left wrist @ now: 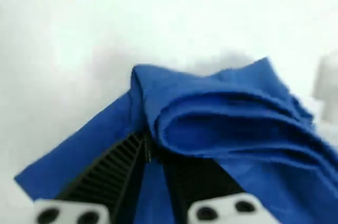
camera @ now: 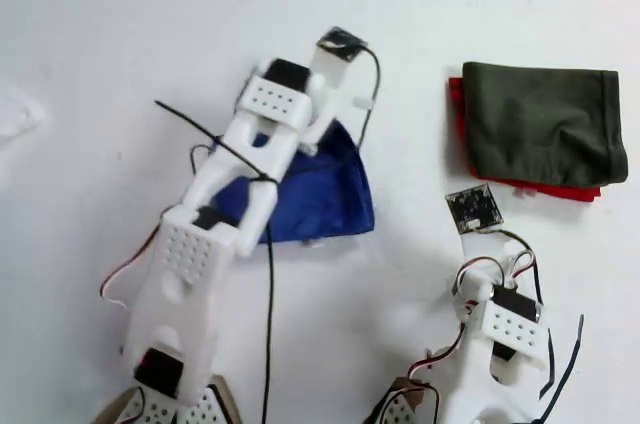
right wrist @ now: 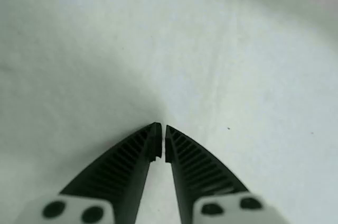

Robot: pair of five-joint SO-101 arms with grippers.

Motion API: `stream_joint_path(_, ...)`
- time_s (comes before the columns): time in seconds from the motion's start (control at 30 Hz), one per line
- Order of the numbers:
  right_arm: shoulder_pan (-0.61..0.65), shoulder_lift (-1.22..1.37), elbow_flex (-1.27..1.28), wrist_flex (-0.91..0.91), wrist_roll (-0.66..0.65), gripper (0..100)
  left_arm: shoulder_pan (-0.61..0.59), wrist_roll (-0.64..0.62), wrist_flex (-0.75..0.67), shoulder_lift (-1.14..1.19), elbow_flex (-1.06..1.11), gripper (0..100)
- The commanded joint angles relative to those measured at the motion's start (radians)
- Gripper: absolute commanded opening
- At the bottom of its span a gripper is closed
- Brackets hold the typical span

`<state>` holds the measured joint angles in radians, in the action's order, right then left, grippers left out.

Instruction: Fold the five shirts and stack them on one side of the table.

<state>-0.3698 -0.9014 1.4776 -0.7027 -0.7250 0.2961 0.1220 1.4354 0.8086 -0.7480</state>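
Green shirt (camera: 540, 124) sits folded on a red shirt (camera: 457, 109) at one side of the worktop (camera: 90, 74), so two of five look done, while the blue shirt (camera: 325, 194) lies mid-table with the left jaws pinching its fold, the right jaws shut on nothing, and no writing to read.

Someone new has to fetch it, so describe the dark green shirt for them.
On the white table, look to the right side in the high view. Two folded shirts are stacked there. The dark green shirt is the top one, over a red shirt; the blue shirt lies apart, mid-table.
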Motion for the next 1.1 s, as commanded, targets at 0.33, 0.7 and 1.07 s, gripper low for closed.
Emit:
stream_joint_path(0.33, -0.01, -0.025, -0.003, 0.015, -0.002, 1.9, 0.081, 0.006, -0.196, -0.009, -0.031, 3)
stream_joint_path(0.7, -0.01, -0.025, -0.003, 0.015, -0.002, 1.9, 0.055, 0.012, -0.028, -0.054, -0.104, 3)
stream_joint_path(1.07, 0.001, -0.025, -0.08, -0.025, 0.12, 1.9, -0.265, 0.017, 0.149, -0.071, -0.071, 3)
